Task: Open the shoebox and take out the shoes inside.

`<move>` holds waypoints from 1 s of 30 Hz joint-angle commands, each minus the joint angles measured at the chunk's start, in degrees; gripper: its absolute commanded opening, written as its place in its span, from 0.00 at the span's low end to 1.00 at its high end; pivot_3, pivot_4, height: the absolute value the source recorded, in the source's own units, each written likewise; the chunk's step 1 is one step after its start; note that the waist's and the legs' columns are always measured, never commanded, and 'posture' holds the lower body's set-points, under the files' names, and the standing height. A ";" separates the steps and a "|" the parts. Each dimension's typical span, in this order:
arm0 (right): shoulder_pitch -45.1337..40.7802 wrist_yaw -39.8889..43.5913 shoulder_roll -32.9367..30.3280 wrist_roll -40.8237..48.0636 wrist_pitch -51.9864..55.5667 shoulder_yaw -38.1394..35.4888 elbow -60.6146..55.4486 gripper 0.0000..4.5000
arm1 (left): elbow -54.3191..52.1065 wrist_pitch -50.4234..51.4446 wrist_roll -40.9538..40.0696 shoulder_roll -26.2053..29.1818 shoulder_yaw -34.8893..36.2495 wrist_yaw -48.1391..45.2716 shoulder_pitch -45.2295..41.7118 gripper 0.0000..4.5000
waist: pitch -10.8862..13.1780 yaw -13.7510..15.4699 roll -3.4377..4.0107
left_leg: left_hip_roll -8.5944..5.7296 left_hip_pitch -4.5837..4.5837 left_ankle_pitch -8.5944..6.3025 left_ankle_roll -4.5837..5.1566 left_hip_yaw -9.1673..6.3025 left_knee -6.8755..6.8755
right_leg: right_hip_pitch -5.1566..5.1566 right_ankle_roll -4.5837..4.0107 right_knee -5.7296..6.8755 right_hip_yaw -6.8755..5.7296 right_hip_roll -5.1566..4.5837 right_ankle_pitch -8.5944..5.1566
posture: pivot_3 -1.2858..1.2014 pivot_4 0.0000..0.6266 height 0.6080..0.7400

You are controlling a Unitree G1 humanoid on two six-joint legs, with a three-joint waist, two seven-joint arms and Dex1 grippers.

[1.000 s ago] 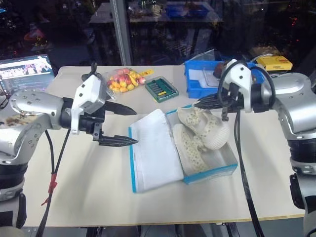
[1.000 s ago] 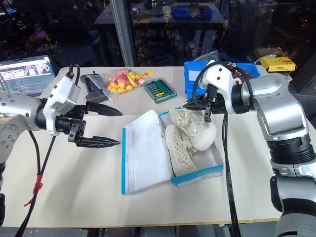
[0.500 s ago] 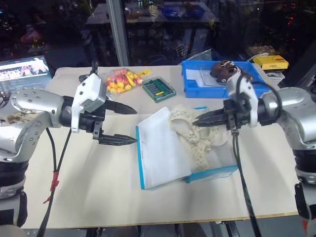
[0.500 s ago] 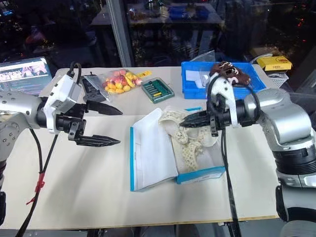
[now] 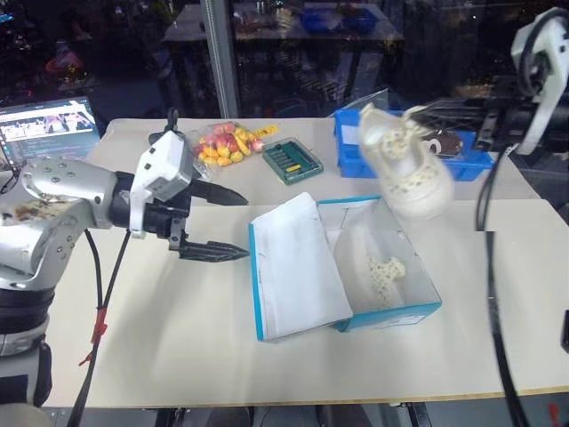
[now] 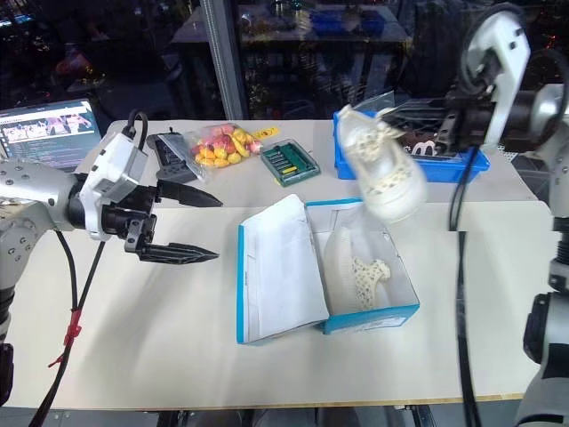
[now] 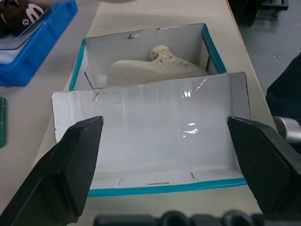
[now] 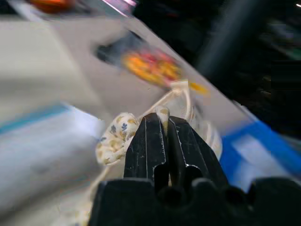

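We see right gripper (image 8: 162,123) clamped on one cream-white floral-print shoe (image 5: 402,171), hanging above open bright blue cardboard shoebox (image 5: 391,313) | second shoe (image 5: 382,274) inside | left gripper (image 5: 233,224) spread wide, beside lid (image 5: 298,267)

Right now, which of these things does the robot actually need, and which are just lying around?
Part of the job:
shoebox, lid open
lifted shoe, pinched by right gripper
second shoe, in the box
left gripper, open

Just lying about:
blue tray
candy bag
green tool case
laptop
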 commanded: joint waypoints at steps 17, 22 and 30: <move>4.57 -23.56 -5.78 -16.75 -25.69 -3.04 46.61 0.59 | 1.09 -1.97 2.14 -0.44 -0.80 -2.12 -2.64 1.00 | 0.12 -1.90 0.20 | -0.08 0.10 0.01 0.00 0.27 -0.13 | -0.05 -0.21 0.06 0.29 -0.07 0.13 | 0.52 0.24 1.00; 5.33 -7.54 -6.39 -5.25 -14.54 -5.70 23.19 0.96 | 1.75 -2.31 2.72 -1.00 -1.48 -2.91 -3.23 1.00 | 0.12 -3.02 0.19 | -0.06 0.52 0.00 0.00 0.59 -0.19 | 0.12 0.10 0.12 0.63 -0.03 -0.03 | 0.52 0.24 1.00; 20.25 3.49 -3.58 13.03 8.19 0.38 -25.11 0.96 | 2.76 -3.13 3.59 -2.21 -2.53 -3.39 -4.17 1.00 | 0.10 -2.36 0.17 | 0.21 0.54 -0.10 0.15 0.68 -0.09 | 0.07 0.17 0.21 0.97 0.39 -0.01 | 0.52 0.24 1.00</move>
